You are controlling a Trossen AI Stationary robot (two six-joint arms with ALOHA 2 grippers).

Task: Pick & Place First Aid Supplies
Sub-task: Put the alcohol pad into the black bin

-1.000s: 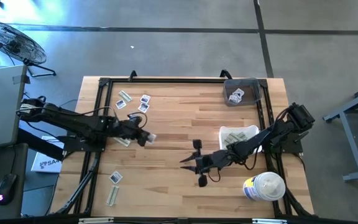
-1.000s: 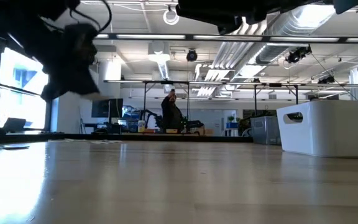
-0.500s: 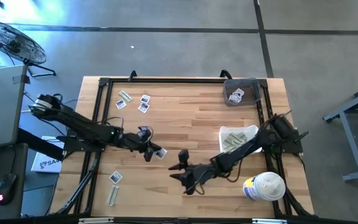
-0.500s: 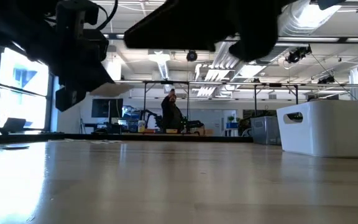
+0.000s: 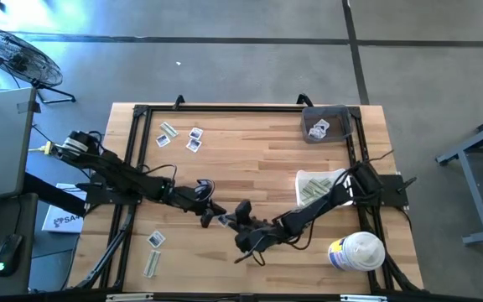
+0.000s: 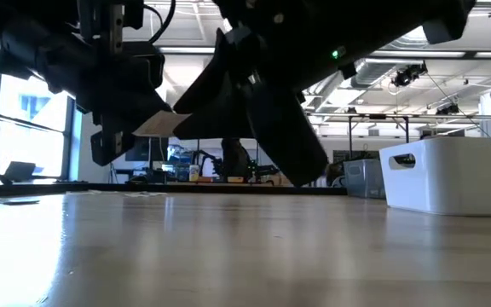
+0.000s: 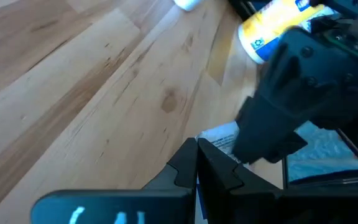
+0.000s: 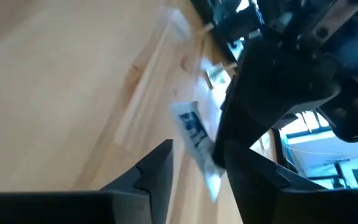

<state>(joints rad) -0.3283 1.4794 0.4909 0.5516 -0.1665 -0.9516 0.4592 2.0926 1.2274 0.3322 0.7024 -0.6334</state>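
Four cameras covered one meeting point above the bench (image 5: 250, 159).

The high view looked straight down on the whole bench and both arms. The low view sat at bench-top height, facing the room, with both arms close overhead. Each wrist view looked forward, very near, at the same white sachet (image 7: 219, 135) and the other arm's tool; the high view showed that sachet too.

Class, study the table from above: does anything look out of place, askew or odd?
One thing: a sachet is off the wood at mid-table, pinched in the shut left gripper, with the open right gripper against it, like a handover. The other packets lie loosely scattered, which fits unsorted supplies. Nothing looks spilled or damaged.
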